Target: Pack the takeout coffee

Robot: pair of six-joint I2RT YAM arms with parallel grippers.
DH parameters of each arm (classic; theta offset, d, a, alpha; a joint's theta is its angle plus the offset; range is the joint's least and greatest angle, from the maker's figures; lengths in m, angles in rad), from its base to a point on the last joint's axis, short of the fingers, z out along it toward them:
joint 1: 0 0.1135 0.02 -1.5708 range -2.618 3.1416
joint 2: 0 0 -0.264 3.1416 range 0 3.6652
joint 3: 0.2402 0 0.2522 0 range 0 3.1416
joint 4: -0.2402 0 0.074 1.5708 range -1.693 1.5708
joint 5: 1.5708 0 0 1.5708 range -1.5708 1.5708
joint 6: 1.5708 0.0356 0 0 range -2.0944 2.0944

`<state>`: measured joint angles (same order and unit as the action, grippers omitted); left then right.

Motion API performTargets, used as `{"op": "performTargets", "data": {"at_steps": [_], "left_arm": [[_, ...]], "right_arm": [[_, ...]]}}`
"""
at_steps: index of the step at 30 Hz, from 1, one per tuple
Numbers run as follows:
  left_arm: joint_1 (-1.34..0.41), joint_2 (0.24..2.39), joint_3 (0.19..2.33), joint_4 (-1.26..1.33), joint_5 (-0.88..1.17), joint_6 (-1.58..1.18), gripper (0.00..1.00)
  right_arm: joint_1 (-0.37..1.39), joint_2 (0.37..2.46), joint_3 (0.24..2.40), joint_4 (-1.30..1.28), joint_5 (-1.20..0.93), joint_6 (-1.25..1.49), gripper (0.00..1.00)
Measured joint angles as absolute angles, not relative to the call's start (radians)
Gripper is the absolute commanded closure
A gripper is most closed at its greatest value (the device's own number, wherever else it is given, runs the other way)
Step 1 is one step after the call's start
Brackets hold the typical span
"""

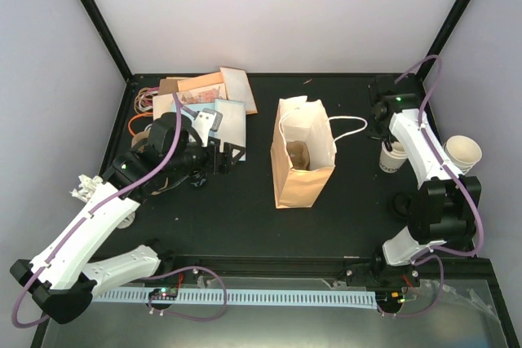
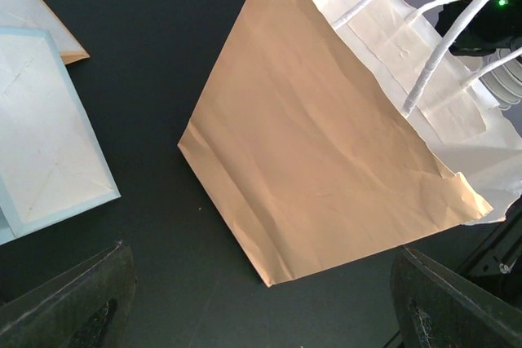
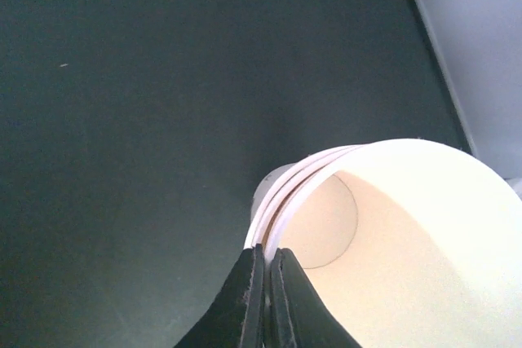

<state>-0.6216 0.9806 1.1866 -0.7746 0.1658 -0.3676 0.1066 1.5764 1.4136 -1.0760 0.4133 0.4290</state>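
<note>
The lidded white cup with black lettering shows in no view. A brown paper bag [image 1: 302, 173] with white handles stands open mid-table; something tan lies inside, unclear what. The bag takes up the middle and upper right of the left wrist view [image 2: 326, 144]. My left gripper [image 1: 222, 156] is open and empty, just left of the bag, its jaws wide apart at the bottom corners of its own view [image 2: 269, 319]. My right gripper [image 1: 392, 146] is shut on the rim of the stacked lidless cream cups [image 1: 393, 159], right of the bag; its own view [image 3: 267, 254] shows the fingers pinching the top cup's rim [image 3: 326, 173].
Flat envelopes and paper packets [image 1: 214, 97] lie at the back left, one pale blue-edged [image 2: 49, 128]. Crumpled white paper [image 1: 82, 187] lies at the left edge. Another lidless cream cup [image 1: 462, 151] sits by the right wall. Black frame posts stand at the corners.
</note>
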Motion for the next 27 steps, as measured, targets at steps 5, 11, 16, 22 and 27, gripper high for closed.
{"op": "performTargets", "data": {"at_steps": [5,11,16,22,27], "left_arm": [[-0.622,0.981,1.188,-0.775,0.173,-0.368,0.12],[-0.622,0.979,1.191,-0.776,0.173,-0.368,0.12],[-0.622,0.979,1.192,-0.777,0.173,-0.368,0.12],[-0.621,0.979,1.202,-0.778,0.173,-0.368,0.12],[-0.621,0.98,1.207,-0.778,0.174,-0.368,0.13]], "right_arm": [[0.101,1.574,1.39,-1.033,0.339,0.417,0.99],[0.101,1.602,1.431,-1.078,0.463,0.427,0.99],[0.089,1.577,1.373,-1.001,0.264,0.418,0.99],[0.115,1.63,1.461,-1.072,0.425,0.441,0.99],[0.059,1.547,1.341,-0.979,0.242,0.424,0.99]]}}
